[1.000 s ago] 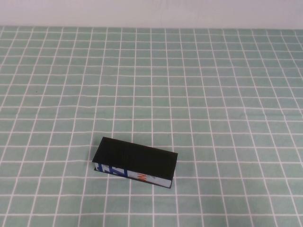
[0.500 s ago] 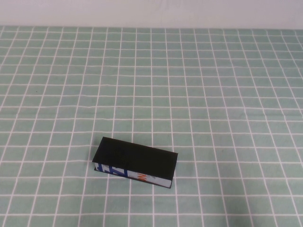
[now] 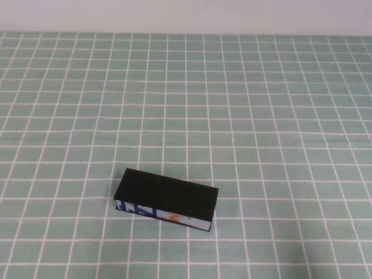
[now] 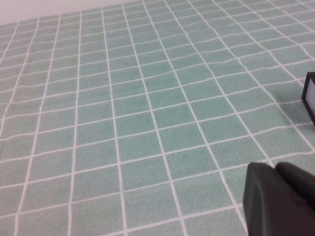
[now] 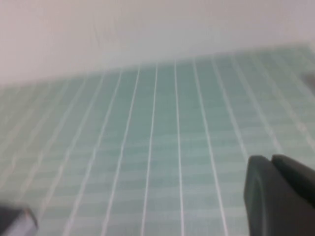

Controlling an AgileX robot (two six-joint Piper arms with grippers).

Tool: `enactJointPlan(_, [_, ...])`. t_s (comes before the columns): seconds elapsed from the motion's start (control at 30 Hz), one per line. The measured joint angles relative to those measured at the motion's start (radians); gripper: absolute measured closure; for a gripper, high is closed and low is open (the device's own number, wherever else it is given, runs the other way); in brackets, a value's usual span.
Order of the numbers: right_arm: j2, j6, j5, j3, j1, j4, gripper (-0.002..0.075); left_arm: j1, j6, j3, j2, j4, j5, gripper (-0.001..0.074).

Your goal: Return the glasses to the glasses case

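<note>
High view: glasses case (image 3: 166, 200) closed; left tool (image 4: 280, 199) parked, right tool (image 5: 280, 194) moving.

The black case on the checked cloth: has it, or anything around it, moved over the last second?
Nothing has visibly changed. The glasses case lies shut at the same spot on the green checked tablecloth, with no glasses showing. Neither arm appears in the high view; the left gripper and right gripper show only at the edge of their own wrist views, above the cloth.
</note>
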Motion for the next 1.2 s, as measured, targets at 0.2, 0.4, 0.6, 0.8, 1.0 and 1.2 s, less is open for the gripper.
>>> enactJointPlan(0.2, [-0.002, -0.201, -0.049, 0.163, -0.012, 0.132, 0.0737, 0.000, 0.000, 0.000, 0.000, 0.000, 0.000, 0.0737])
enactJointPlan(0.4, [-0.061, -0.232, -0.052, 0.233, -0.021, 0.153, 0.0737, 0.000, 0.000, 0.000, 0.000, 0.000, 0.000, 0.0737])
enactJointPlan(0.6, [-0.063, -0.232, -0.011, 0.233, -0.023, 0.153, 0.0737, 0.000, 0.000, 0.000, 0.000, 0.000, 0.002, 0.0737])
enactJointPlan(0.8, [-0.063, -0.234, -0.009, 0.233, -0.023, 0.153, 0.0738, 0.000, 0.000, 0.000, 0.000, 0.000, 0.002, 0.0737])
enactJointPlan(1.0, [-0.063, -0.234, -0.009, 0.233, -0.023, 0.153, 0.0737, 0.000, 0.000, 0.000, 0.000, 0.000, 0.002, 0.0737])
enactJointPlan(1.2, [-0.063, -0.234, -0.009, 0.233, -0.023, 0.153, 0.0737, 0.000, 0.000, 0.000, 0.000, 0.000, 0.002, 0.0737])
